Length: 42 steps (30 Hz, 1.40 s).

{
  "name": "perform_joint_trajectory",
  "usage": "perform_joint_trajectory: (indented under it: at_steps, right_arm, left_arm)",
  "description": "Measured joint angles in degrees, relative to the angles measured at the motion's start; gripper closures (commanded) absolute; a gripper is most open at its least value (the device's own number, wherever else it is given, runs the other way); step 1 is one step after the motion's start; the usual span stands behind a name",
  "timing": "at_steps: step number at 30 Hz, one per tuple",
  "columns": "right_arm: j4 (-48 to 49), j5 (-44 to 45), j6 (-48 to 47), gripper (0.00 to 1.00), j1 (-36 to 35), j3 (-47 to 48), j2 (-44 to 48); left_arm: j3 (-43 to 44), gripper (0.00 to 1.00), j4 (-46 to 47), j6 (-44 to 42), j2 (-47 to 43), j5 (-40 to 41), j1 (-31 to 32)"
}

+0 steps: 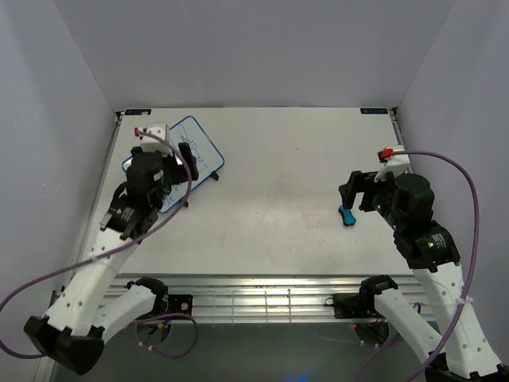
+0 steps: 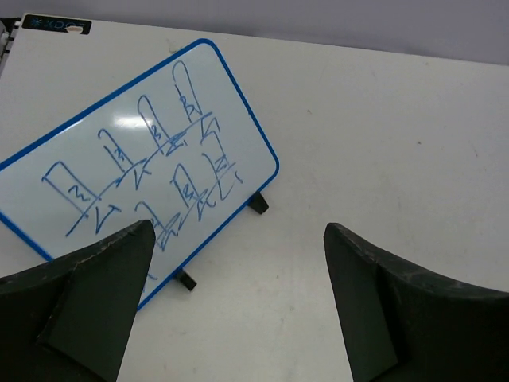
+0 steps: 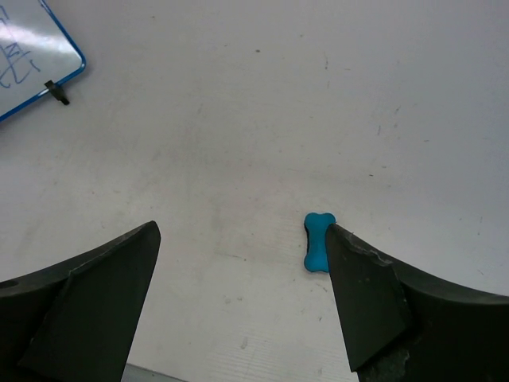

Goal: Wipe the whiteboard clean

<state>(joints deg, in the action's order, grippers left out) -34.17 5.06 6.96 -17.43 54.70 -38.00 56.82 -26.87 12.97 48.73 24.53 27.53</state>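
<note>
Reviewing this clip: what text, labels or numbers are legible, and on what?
Nothing reads clearly.
whiteboard: blue marker scribbles, no legible words.
dark label at the far corner of the table: blue print, too blurred.
second label at the far right edge: too small.

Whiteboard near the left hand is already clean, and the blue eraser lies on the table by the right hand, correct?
No: the whiteboard is covered in blue marker drawings, as the left wrist view shows. It does stand near the left hand, and the blue eraser lies by the right hand.
</note>
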Motion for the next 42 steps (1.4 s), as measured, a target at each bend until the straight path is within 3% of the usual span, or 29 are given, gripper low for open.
perform_joint_trajectory:
  at_steps: [6, 9, 14, 18, 26, 37, 42]
  right_arm:
    - [3.2, -7.3, 0.2, 0.10, 0.0, -1.5, 2.2]
    - [4.7, -11.4, 0.5, 0.10, 0.0, -2.9, 3.4]
    - [5.6, -18.1, 0.8, 0.10, 0.0, -5.1, 3.9]
    - [5.8, -21.6, 1.0, 0.10, 0.0, -5.1, 4.3]
    - [5.8, -24.9, 1.2, 0.10, -0.4, -5.1, 5.4]
    - [5.8, -27.5, 0.8, 0.10, -1.8, -5.1, 6.3]
    - [5.8, -28.4, 0.2, 0.08, -1.9, -5.1, 6.1]
  left_arm:
    - [8.0, 0.02, 13.4, 2.0, 19.4, -23.8, -27.3]
    - [5.6, 0.02, 18.9, 3.7, 21.0, -28.9, -38.1]
    - [-7.0, 0.02, 32.5, 7.5, 16.0, -37.8, -51.8]
    - [-13.2, 0.02, 39.6, 7.6, 17.4, -44.0, -54.8]
    - [-19.2, 0.02, 53.2, 12.3, 28.7, -61.4, -60.5]
    - [-15.5, 0.03, 61.7, 15.5, 40.1, -73.8, -63.8]
    - [-11.8, 0.14, 62.5, 16.5, 47.7, -79.0, -63.8]
